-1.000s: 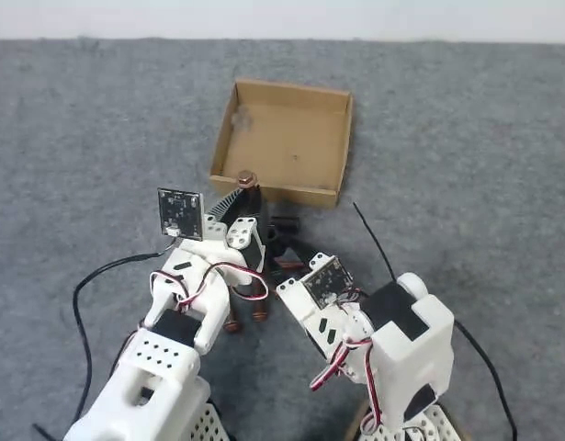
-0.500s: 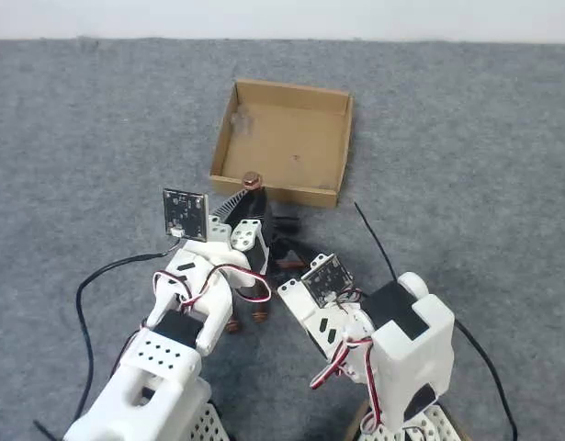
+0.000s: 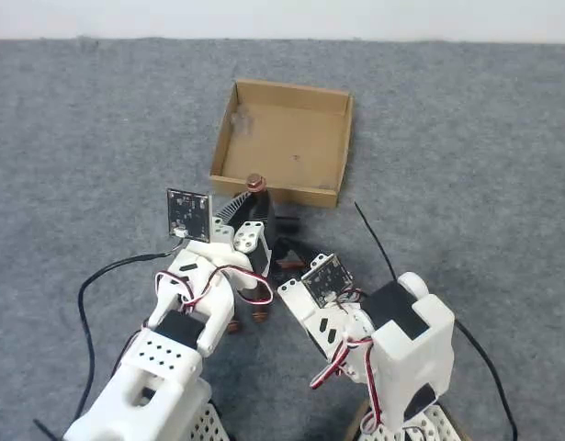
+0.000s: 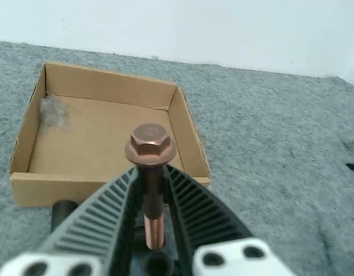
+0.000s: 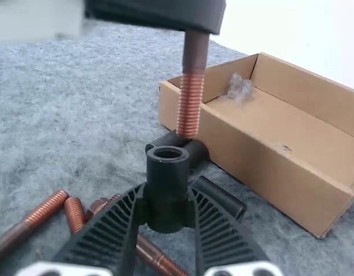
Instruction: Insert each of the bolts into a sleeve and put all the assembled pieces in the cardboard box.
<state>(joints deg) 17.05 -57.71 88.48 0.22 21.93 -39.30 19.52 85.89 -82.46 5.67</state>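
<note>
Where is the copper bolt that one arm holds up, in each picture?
High view: copper bolt near the middle, its head against the cardboard box's near wall.
Left wrist view: bolt upright at centre, clamped in the left gripper.
Right wrist view: its threaded end hangs above the black sleeve.
Shared landmark: the cardboard box, just beyond the bolt.
</note>
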